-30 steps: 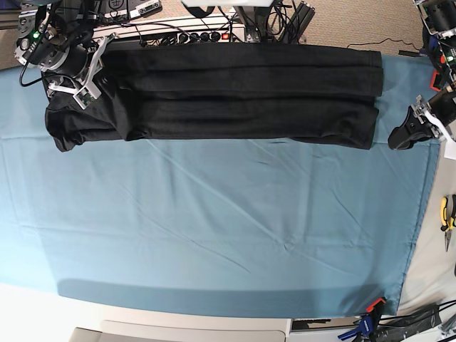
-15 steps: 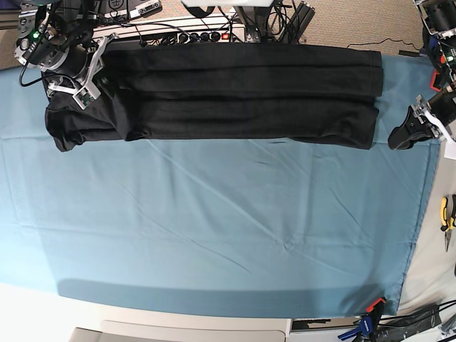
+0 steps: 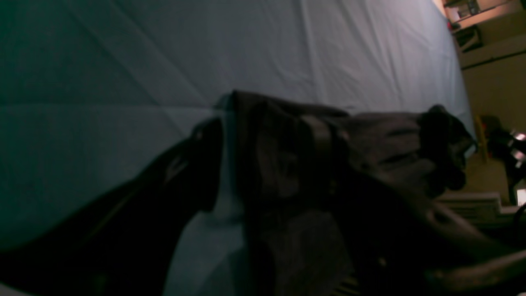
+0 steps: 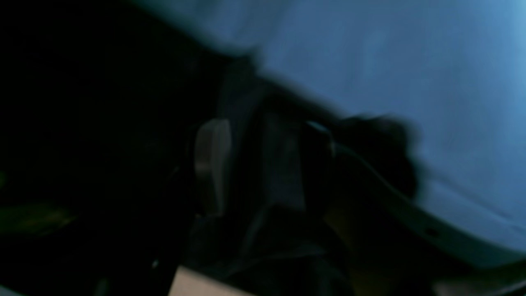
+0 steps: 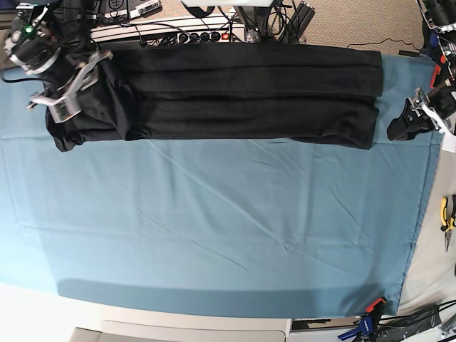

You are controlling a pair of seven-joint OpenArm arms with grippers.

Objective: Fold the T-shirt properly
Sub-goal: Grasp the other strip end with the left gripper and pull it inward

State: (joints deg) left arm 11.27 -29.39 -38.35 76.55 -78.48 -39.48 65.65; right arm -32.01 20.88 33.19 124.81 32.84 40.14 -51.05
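The black T-shirt point(image 5: 242, 92) lies as a long folded strip along the far edge of the teal table cloth point(image 5: 214, 228), plain side up. My right gripper point(image 5: 65, 89) hovers over the strip's bunched left end, jaws open and nothing held. In the blurred right wrist view a pale finger pad point(image 4: 211, 164) stands apart from the other finger, with dark fabric point(image 4: 82, 123) below. My left gripper point(image 5: 405, 125) hovers over bare cloth just right of the strip's right end, open and empty. In its wrist view a dark finger point(image 3: 197, 164) frames the T-shirt point(image 3: 370, 139).
A power strip with cables point(image 5: 192, 34) runs behind the far table edge. Yellow-handled pliers point(image 5: 447, 214) lie off the cloth at the right. Blue and orange clamps point(image 5: 370, 310) grip the cloth's front right corner.
My right gripper has opened and shifted left over the shirt's left end. The left gripper has opened wider and moved slightly toward the far edge. The T-shirt has not moved.
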